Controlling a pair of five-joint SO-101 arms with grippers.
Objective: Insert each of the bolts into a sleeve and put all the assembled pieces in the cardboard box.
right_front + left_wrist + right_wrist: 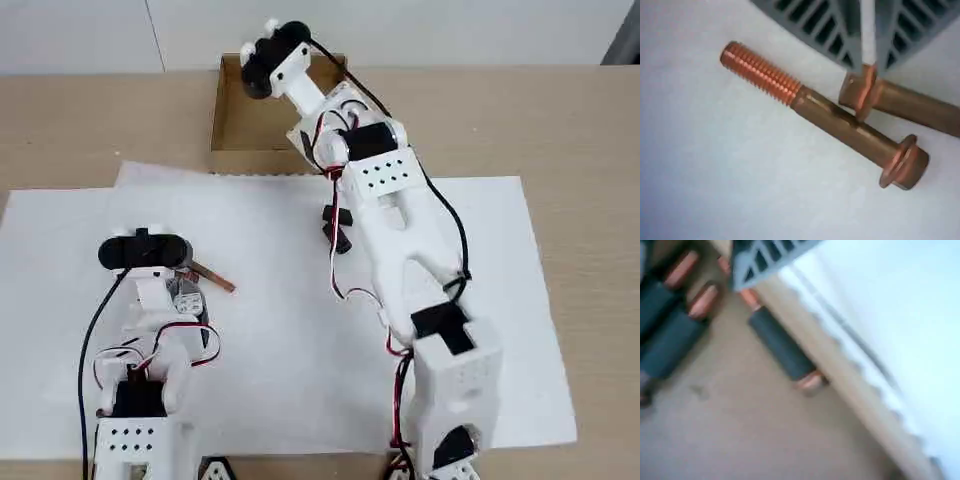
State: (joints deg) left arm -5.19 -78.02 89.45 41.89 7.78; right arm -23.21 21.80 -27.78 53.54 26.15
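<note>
Left gripper (867,62) just over one bolt (912,107) (second bolt (825,115) just beside); right gripper (265,60), state unclear

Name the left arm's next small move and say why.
Probably take hold of the bolt whose head sits at the left gripper and lift it. Neither it nor the second bolt, lying on the paper, has a sleeve on yet.

Bolts (840,125) coppery metal, glossy, threaded ends; sleeves (777,345) dark matt; cardboard box (232,120) matt.
</note>
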